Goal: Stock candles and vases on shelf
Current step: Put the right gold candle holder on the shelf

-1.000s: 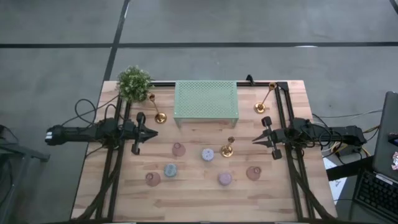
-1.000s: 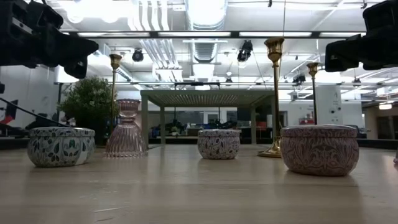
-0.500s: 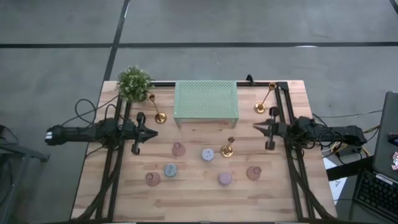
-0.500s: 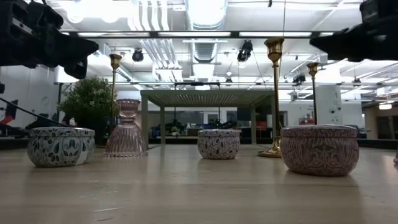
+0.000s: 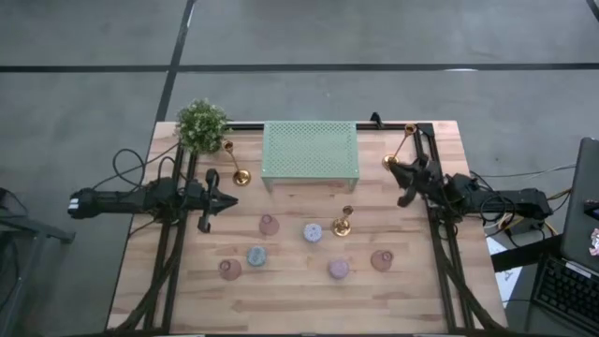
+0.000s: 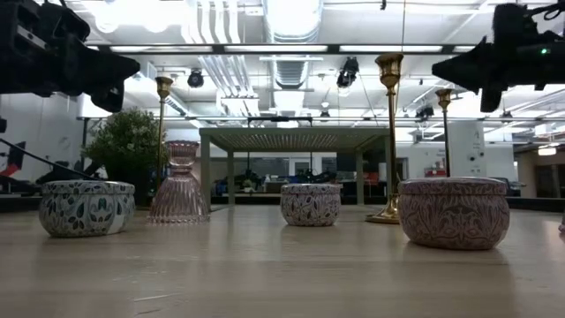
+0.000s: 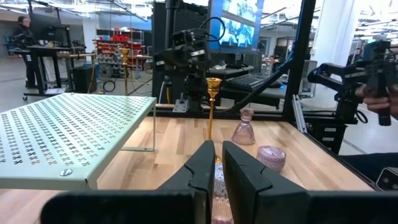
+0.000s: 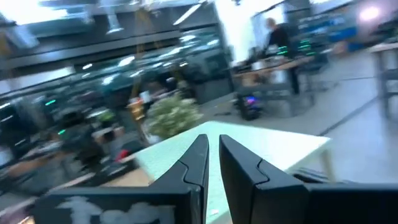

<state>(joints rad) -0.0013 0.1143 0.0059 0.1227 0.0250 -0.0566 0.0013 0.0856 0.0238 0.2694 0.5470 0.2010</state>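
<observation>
The mint-green shelf (image 5: 311, 150) stands at the table's far middle. The three candles lie in front of it: lavender (image 5: 312, 232), blue-grey (image 5: 255, 256) and mauve-pink (image 5: 338, 270). The three pink vases (image 5: 270, 225), (image 5: 229, 270), (image 5: 381, 259) stand among them. My left gripper (image 5: 227, 198) is shut and empty. It hangs above the table left of the vases and points toward the table's right edge. My right gripper (image 5: 393, 169) is shut and empty. It is raised, right of the shelf's near right corner, and faces the shelf (image 8: 249, 146).
A leafy potted plant (image 5: 201, 124) stands at the far left corner. Brass candlesticks (image 5: 400, 148) stand left of the shelf (image 5: 236, 170), right of it by my right gripper, and beside the lavender candle (image 5: 343, 222). A person (image 7: 382, 74) is beyond the table's right side.
My right gripper has gone toward the table's far edge, from level with the candles to beside the shelf's right end. It has turned to point more toward the shelf. Its fingers stay shut. Nothing on the table has moved.
</observation>
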